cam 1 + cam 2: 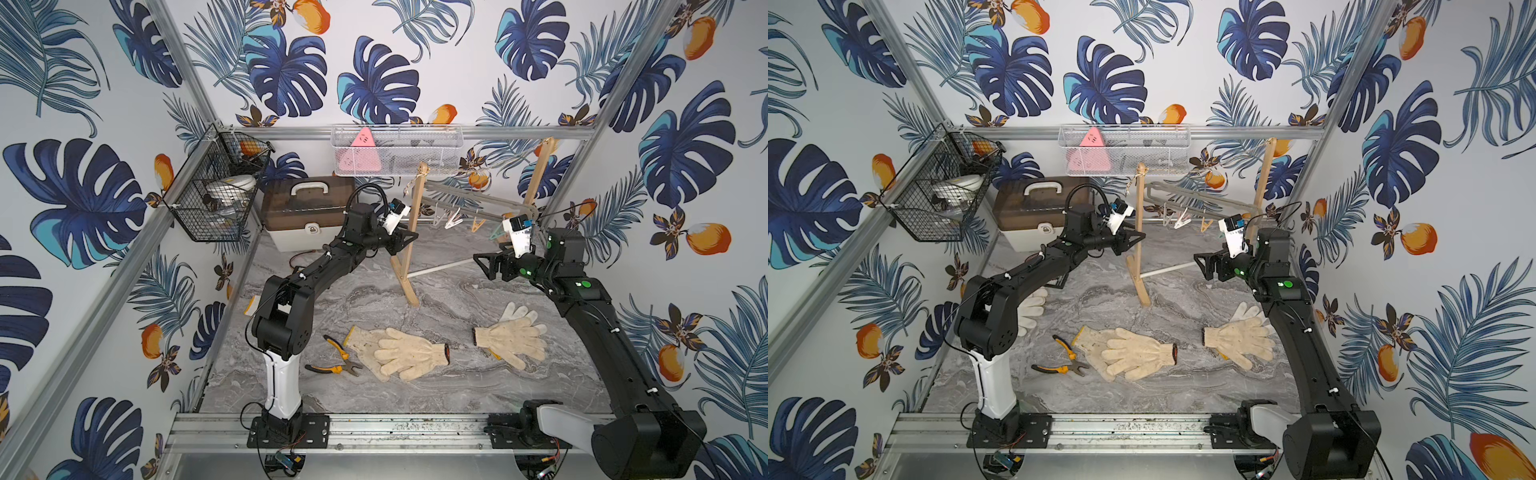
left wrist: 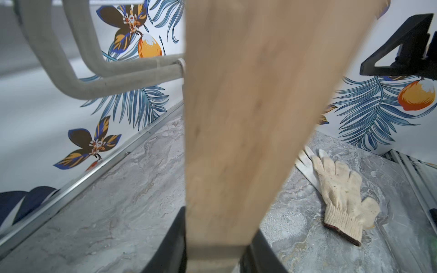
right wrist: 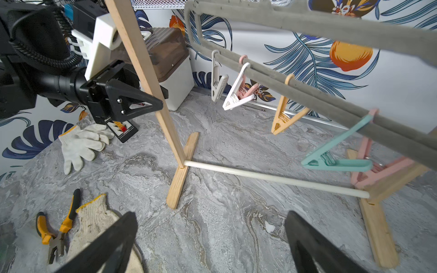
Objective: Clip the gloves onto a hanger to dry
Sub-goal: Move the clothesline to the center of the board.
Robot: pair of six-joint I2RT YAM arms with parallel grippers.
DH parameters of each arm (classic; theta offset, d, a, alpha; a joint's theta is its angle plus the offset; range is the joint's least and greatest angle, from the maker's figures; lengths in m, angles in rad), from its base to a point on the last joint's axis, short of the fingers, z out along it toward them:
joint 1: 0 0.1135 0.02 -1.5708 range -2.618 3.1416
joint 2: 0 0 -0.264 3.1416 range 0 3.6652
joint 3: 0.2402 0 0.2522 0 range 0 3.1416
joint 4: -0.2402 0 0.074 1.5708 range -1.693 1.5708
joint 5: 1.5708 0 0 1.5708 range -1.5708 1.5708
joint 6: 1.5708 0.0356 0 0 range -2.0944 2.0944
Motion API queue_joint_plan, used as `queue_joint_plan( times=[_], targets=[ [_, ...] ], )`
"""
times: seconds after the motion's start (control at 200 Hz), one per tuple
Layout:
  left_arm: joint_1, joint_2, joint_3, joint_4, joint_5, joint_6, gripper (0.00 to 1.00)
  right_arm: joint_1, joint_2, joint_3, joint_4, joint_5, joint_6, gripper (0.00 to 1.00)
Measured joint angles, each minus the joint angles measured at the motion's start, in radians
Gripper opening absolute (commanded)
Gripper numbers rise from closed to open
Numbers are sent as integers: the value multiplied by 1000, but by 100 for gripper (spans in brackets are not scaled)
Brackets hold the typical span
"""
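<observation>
Meanwhile, the left gripper (image 3: 165, 98) is clamped narrowly around the rack's wooden post (image 3: 138, 61). The right gripper (image 1: 480, 266) hangs wide open and empty. The gloves (image 1: 411, 353) lie unclipped on the marble tabletop (image 1: 415, 399).

Up close, wooden post (image 2: 248, 118) blurs — one glove (image 1: 1034, 308) half-hidden behind left arm (image 1: 1000, 297).

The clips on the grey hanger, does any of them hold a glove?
No, the clips hang empty; the gloves lie on the table.
</observation>
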Motion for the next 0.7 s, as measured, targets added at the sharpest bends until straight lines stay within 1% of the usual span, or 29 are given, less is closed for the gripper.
queue_joint_plan(
  times=[0.12,0.22,0.42,0.61,0.7],
  targets=[
    [27,5,13,-8,51,-2,24,-8,5,34,-7,3,-3,100],
    [50,6,24,-39,95,30,25,-17,5,56,-7,0,-2,100],
    [68,3,47,-160,141,172,24,-26,3,105,-7,-8,3,100],
    [129,-6,51,-261,214,315,22,-40,0,157,-7,0,13,100],
    [151,-13,52,-304,237,367,21,-54,-5,186,-5,28,26,100]
  ],
)
